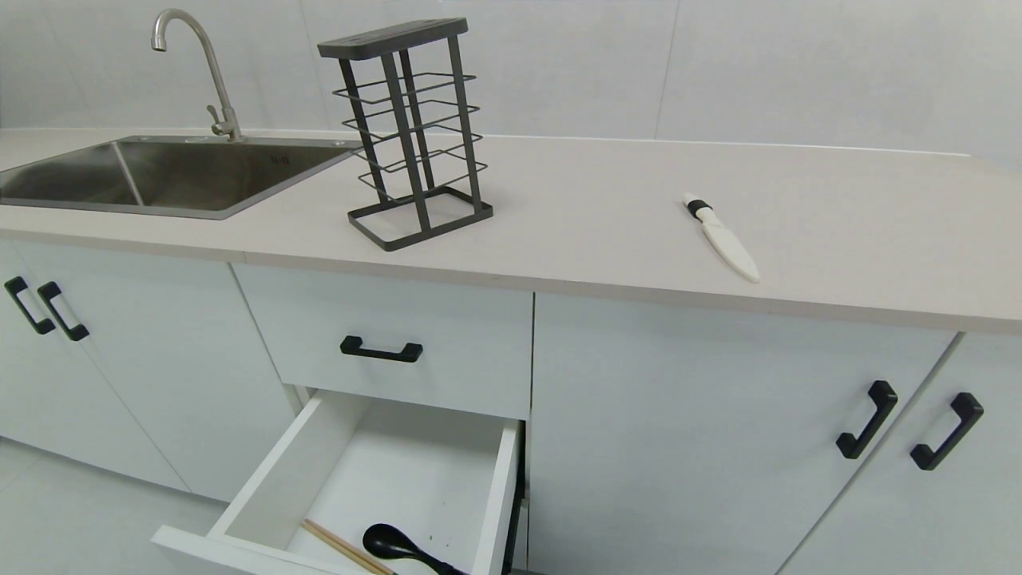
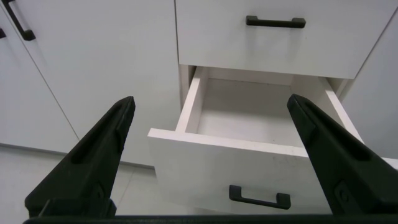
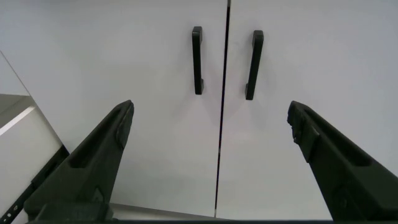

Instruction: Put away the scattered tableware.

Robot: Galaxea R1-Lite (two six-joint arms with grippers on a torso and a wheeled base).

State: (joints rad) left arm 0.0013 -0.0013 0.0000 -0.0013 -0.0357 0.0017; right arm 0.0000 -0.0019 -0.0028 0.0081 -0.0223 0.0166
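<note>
While both jaw pairs stand spread wide and empty, task reads as partly done.
- Stowed: black spoon and chopsticks inside open drawer, directly ahead of left gripper.
- Remaining: knife flat on countertop, well apart from both grippers, judged above cabinet doors faced by right gripper.
- Drawer not yet closed.
- Count: one knife, one spoon, one chopstick pair, one rack, one open drawer.

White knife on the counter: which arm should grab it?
Right, probably. The white black-banded knife lies rightward on the pale counter, above the white double doors the open right pincer faces; the left pincer faces the open white drawer.
</note>
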